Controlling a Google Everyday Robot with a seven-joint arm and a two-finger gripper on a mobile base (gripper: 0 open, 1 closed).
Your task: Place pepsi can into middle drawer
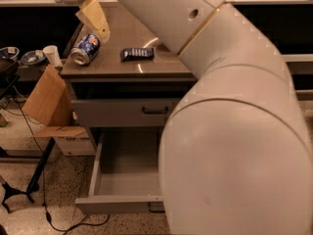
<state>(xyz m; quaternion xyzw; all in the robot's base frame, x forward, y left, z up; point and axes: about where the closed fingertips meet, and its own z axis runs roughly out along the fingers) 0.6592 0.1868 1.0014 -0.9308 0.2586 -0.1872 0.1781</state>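
The pepsi can [85, 49] lies on its side near the left edge of the cabinet top. My gripper [94, 17], a beige part at the end of the white arm, hangs just above and slightly right of the can, apart from it. The middle drawer [117, 203] is pulled open below, with a plain grey inside; my arm hides its right part. The upper drawer front [122, 112] with its dark handle sits slightly ajar above it.
A flat dark-blue snack packet [137, 53] lies on the cabinet top right of the can. My large white arm [230, 131] fills the right side. A cardboard box [46, 102], a white cup [51, 55] and floor cables [44, 199] are on the left.
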